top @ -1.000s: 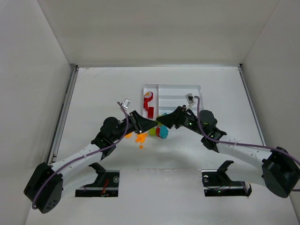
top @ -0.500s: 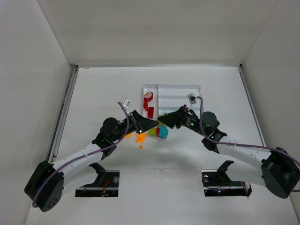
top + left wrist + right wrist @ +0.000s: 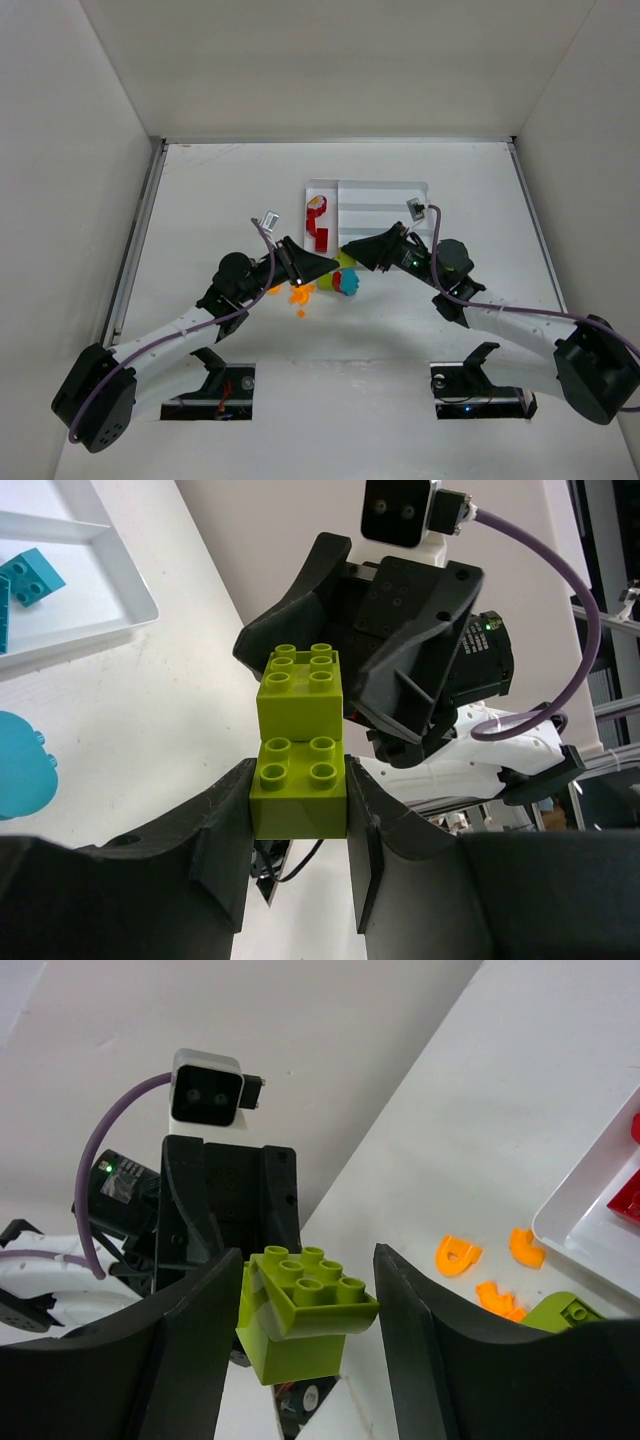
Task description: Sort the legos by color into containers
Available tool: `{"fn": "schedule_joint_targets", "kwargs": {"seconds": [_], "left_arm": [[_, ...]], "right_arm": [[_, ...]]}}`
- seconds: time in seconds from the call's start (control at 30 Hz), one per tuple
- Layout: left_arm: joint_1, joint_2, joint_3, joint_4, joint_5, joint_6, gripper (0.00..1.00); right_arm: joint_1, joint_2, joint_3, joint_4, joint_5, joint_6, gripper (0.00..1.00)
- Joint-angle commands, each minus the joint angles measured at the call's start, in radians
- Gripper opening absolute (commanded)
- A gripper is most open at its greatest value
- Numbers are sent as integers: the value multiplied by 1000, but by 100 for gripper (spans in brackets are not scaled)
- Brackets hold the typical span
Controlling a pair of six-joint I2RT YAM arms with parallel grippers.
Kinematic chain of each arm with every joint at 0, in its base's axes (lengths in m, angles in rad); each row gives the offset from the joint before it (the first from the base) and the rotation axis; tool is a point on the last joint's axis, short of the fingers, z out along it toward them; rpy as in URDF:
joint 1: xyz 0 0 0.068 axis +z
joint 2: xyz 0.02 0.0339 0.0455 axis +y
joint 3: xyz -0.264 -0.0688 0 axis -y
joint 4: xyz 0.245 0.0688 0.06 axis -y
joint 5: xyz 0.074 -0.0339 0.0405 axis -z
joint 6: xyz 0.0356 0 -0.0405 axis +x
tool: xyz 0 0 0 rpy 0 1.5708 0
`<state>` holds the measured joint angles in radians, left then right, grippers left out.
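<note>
Since the earlier frames the right fingers [image 3: 200, 1330] have drawn inward and shifted slightly toward the tray. The left arm shows no change.

Grip state:
- The left fingers [image 3: 215, 840] are clamped on the lower brick of a lime green stack [image 3: 300, 730] of two. It is held above the counter [image 3: 200, 200] between the two arms, in front of the tray [image 3: 385, 186].
- The right fingers stand half-closed on either side of the upper brick. Whether they touch it yet cannot be told.

Risks, as judged:
- The upper brick sits skewed in the right wrist view. Uneven closing could twist the stack out of the left hold, or catch only a corner and slip.
- If the bricks are pulled apart, a sudden release could fling one onto the counter or into the wrong section.
- Both wrists are close together, so a small overshoot would bring them into contact.
- Loose pieces lie just below: orange pieces [image 3: 298, 293], a teal round piece [image 3: 347, 283] and a loose green brick [image 3: 560, 1310]. A dropped brick could scatter them.

Sorted so far: red bricks [image 3: 317, 225] lie in the tall narrow section and a teal brick [image 3: 30, 575] in another section.

Surface and room: a plain white matte counter, enclosed by white walls [image 3: 350, 70] at left, right and back.
</note>
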<state>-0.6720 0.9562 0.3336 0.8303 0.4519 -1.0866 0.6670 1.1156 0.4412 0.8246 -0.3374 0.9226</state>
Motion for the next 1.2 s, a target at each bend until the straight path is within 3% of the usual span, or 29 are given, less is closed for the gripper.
{"fn": "schedule_joint_targets", "kwargs": {"seconds": [0.0, 0.23, 0.57, 0.8, 1.17], "left_arm": [[5, -13, -8, 43, 11, 4, 14], [2, -4, -8, 44, 5, 8, 14], [7, 1, -8, 50, 4, 11, 14], [2, 12, -10, 62, 4, 11, 14], [-40, 22, -30, 78, 13, 24, 13]], "right_arm": [[1, 10, 8, 100, -38, 7, 63], [1, 18, 16, 96, -49, 7, 55], [-10, 36, 17, 87, -100, 21, 57], [-8, 33, 17, 91, -103, 21, 43], [-63, 16, 59, 97, -101, 36, 38]]}}
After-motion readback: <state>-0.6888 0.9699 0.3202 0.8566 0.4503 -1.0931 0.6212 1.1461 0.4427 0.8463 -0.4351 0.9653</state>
